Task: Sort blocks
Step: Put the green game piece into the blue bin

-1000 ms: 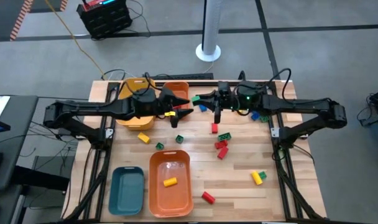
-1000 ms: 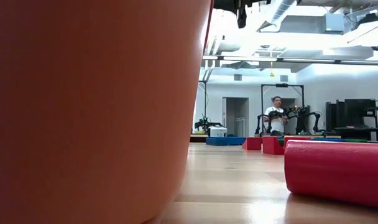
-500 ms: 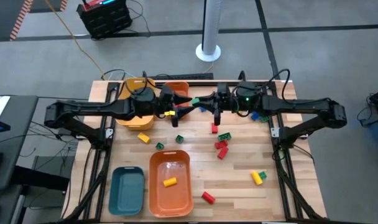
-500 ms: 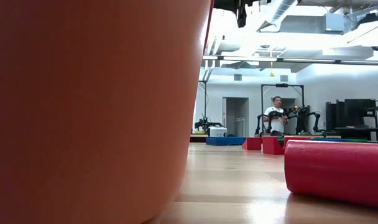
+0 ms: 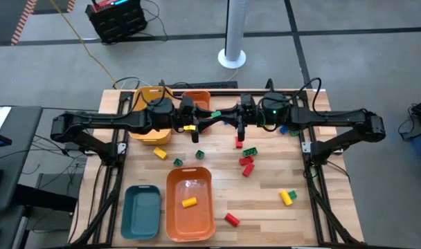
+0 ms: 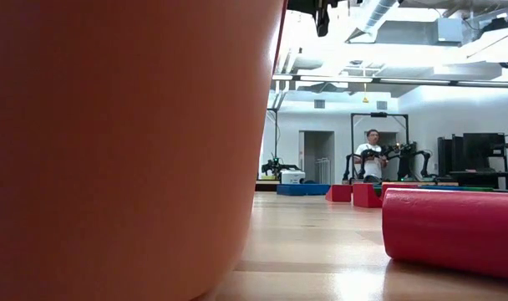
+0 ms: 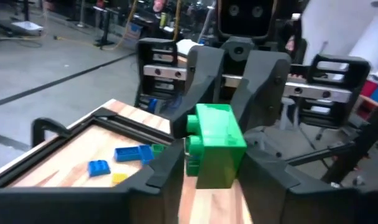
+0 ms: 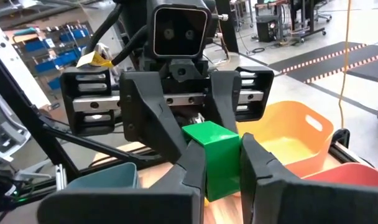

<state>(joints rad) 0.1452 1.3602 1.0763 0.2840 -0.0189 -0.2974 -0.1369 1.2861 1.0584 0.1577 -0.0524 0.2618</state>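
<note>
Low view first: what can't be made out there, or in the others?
Low view: the orange bin fills most of the picture, hiding the grippers and most blocks.
High view: the green block is nearly hidden between the left gripper and right gripper.
High view: blue blocks partly covered by the right arm.

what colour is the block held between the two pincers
Green. The block shows best in the left wrist view, between the two pincers facing each other.
</note>
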